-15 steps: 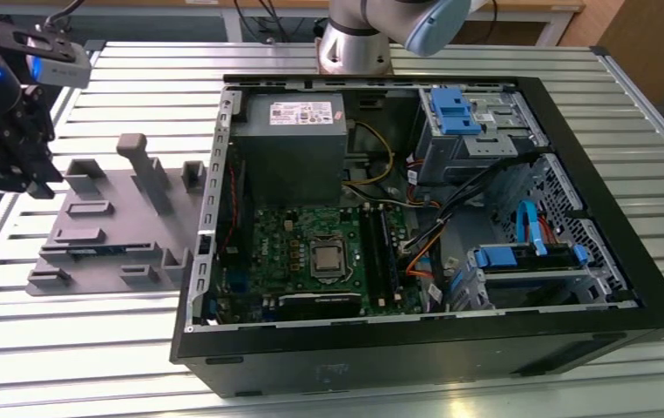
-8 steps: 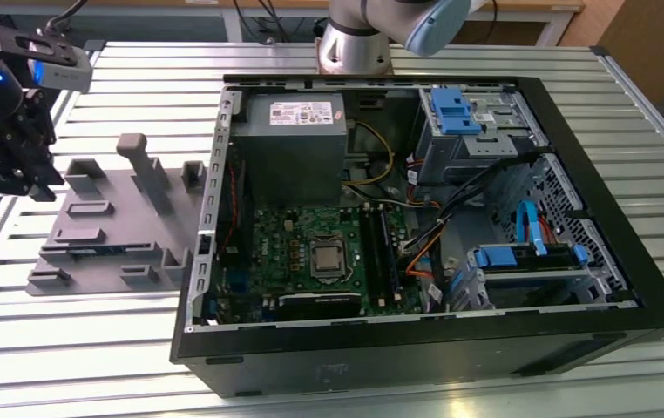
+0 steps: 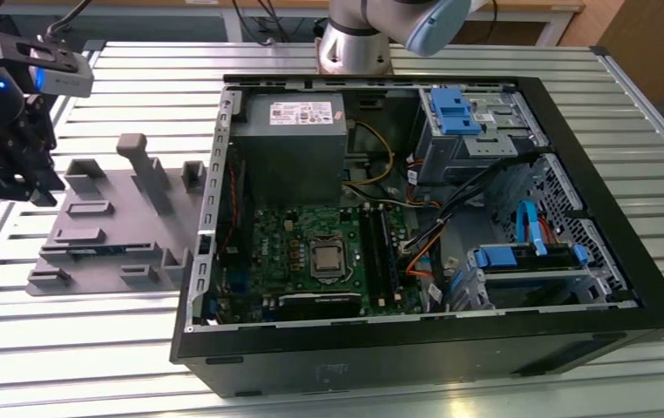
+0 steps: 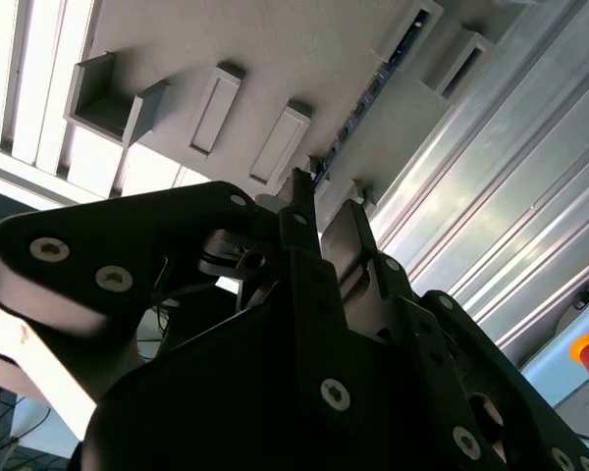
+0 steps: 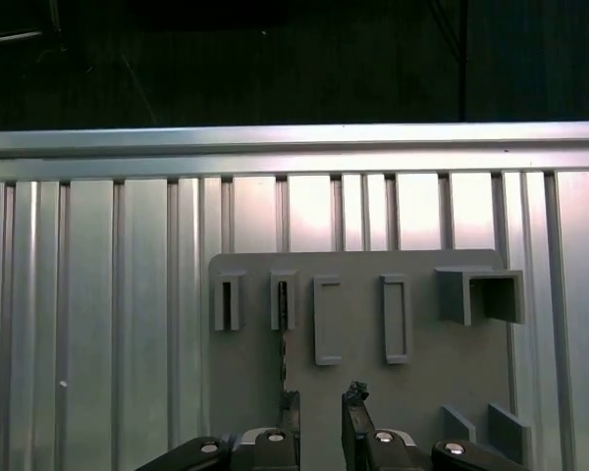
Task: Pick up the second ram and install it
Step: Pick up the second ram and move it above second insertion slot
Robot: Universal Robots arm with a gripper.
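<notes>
In the first wrist view the gripper (image 5: pixel 322 404) has its 2 fingertips (image 5: pixel 293 410) set apart with bare grey fixture (image 5: pixel 245 412) between them, so I read the hand as open and empty. In the exterior view it hangs at the upper left of the frame, over the fixture's outer edge. The fixture lies on the ribbed table (image 3: pixel 77 348) at the exterior view's left of the open computer case (image 3: pixel 425 348).

The second ram (image 5: pixel 285 343) stands on its long edge in the fixture, caught in slotted posts. I judge this keeps its flat faces free for a pinch. It lies just ahead of the fingertips, untouched, nearer 1 finger than the middle of the gap.

I count 1 ram in the fixture, 4 narrow pockets (image 5: pixel 395 319) in a row, and 1 motherboard (image 3: pixel 274 235) flat in the case.
</notes>
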